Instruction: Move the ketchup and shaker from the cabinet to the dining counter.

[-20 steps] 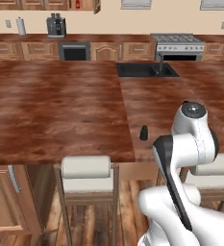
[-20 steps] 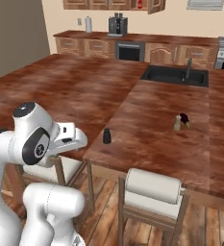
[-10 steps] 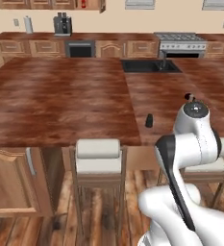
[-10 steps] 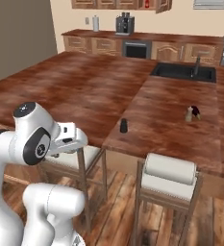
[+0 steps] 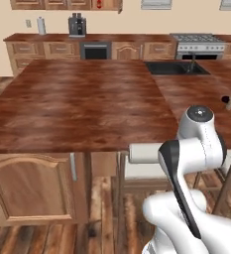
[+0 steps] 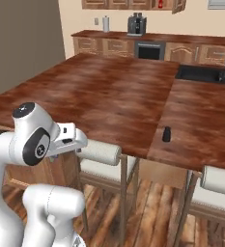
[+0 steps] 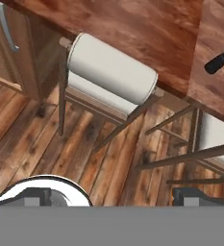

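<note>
The black shaker (image 6: 166,134) stands upright on the dining counter (image 6: 109,96) near its front edge; in the hand view the shaker (image 7: 218,61) sits at the upper right on the dining counter (image 7: 147,29). High on the far wall, the cabinet (image 6: 179,5) has a door ajar, with the red ketchup (image 6: 160,4) inside; the left base view has the ketchup (image 5: 98,4) in the cabinet (image 5: 109,5) too. My gripper (image 7: 112,198) is open and empty, looking down at a stool and the floor, well short of the shaker.
White-cushioned stools (image 6: 99,152) (image 6: 220,181) (image 5: 146,153) are tucked under the counter's front edge. A sink (image 5: 176,68) is set into the island's far side, and a small object (image 5: 229,101) lies on the counter at the right. A stove (image 5: 199,42) and coffee machine (image 5: 77,25) line the back wall.
The base has driven, so the whole scene has slid to the right in both base views. The shaker stays put on the counter. The gripper stays open.
</note>
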{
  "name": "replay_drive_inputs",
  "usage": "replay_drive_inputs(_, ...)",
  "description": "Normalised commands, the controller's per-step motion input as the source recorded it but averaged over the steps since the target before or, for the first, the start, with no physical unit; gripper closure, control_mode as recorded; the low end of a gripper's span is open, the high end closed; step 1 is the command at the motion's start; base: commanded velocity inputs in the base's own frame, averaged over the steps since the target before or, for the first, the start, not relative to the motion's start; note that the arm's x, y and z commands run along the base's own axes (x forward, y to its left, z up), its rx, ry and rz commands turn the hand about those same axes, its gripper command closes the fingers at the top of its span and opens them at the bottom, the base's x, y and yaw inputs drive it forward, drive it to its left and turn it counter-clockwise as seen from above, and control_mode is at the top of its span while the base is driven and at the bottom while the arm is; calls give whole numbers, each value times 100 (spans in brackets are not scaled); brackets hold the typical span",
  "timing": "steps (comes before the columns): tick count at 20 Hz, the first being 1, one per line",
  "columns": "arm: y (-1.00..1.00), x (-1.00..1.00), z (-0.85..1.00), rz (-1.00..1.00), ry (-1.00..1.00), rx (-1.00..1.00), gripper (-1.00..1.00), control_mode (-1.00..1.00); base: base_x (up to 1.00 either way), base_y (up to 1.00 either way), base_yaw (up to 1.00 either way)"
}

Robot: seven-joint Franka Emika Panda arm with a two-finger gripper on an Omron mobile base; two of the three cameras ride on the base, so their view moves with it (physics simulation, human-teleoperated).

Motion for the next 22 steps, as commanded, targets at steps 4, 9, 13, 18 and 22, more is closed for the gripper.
replay_drive_inputs(4, 0, 0, 0, 0, 0, 0, -100, 100, 40, 75, -9)
replay_drive_inputs(9, 0, 0, 0, 0, 0, 0, -100, 100, 42, 74, -11)
replay_drive_inputs(13, 0, 0, 0, 0, 0, 0, -100, 100, 42, 74, -15)
replay_drive_inputs(18, 0, 0, 0, 0, 0, 0, -100, 100, 37, 80, -10)
replay_drive_inputs(22, 0, 0, 0, 0, 0, 0, -100, 100, 28, 89, -3)
